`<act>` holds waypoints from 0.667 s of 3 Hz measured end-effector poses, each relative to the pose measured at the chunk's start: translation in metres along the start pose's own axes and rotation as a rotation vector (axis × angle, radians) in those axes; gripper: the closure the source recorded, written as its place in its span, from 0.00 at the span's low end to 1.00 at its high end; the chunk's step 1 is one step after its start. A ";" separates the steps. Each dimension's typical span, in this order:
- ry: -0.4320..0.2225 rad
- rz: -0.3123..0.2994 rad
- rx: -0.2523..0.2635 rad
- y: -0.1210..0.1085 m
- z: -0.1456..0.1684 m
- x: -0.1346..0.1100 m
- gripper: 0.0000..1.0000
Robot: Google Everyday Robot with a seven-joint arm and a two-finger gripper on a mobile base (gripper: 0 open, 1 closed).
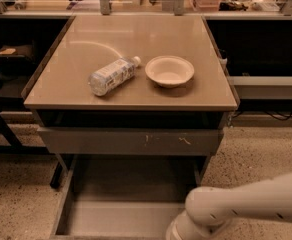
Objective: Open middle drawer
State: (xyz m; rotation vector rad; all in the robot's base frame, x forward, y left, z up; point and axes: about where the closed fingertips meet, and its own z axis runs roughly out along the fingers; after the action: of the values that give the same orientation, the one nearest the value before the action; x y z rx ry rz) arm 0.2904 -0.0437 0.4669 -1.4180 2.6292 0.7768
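Observation:
The middle drawer (pixel 126 219) stands pulled out below the table, its shallow grey tray interior open to view and its front edge at the bottom border of the camera view. My gripper (pixel 178 232) is at the drawer's front right, at the very bottom of the frame, with the white arm (pixel 246 204) reaching in from the right. Its fingers are cut off by the frame edge. Above the open drawer sits a closed grey front with pale scratch marks (pixel 131 141).
A plastic water bottle (pixel 112 75) lies on its side on the tan tabletop (pixel 131 39), next to a white bowl (pixel 169 70). Dark shelving flanks the table on both sides. Speckled floor (pixel 256 159) lies to the right of the drawer.

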 end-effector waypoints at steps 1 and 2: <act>-0.030 0.058 -0.073 0.044 -0.010 0.044 1.00; -0.059 0.103 -0.060 0.043 -0.015 0.058 1.00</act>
State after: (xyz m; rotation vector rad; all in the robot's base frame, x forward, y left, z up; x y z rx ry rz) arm 0.2253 -0.0759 0.4815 -1.2612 2.6733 0.9014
